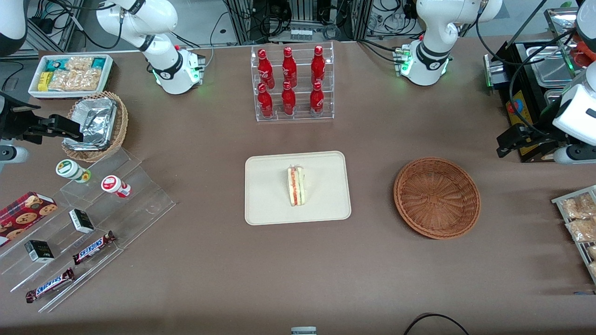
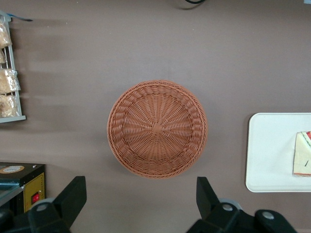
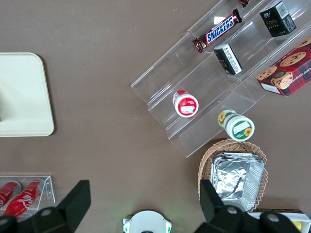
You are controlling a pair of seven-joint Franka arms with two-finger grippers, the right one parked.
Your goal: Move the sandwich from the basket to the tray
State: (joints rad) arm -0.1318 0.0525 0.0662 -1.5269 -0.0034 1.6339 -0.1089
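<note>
The sandwich (image 1: 296, 186), a pale bread wedge with red and green filling, lies on the cream tray (image 1: 270, 195) at the table's middle. In the left wrist view the sandwich (image 2: 302, 154) shows only partly on the tray (image 2: 269, 155). The reddish-brown wicker basket (image 1: 436, 197) stands beside the tray, toward the working arm's end, with nothing in it (image 2: 157, 128). My gripper (image 1: 505, 144) hangs high above the table, roughly over the basket. In the wrist view the gripper (image 2: 141, 182) is open wide with nothing between its fingers.
An acrylic rack of red bottles (image 1: 291, 83) stands farther from the front camera than the tray. Toward the parked arm's end are a tan basket with foil (image 1: 95, 123), a white snack box (image 1: 70, 74) and stepped acrylic shelves (image 1: 93, 218). A rack of snack packets (image 1: 579, 218) and black equipment (image 1: 526, 70) sit at the working arm's end.
</note>
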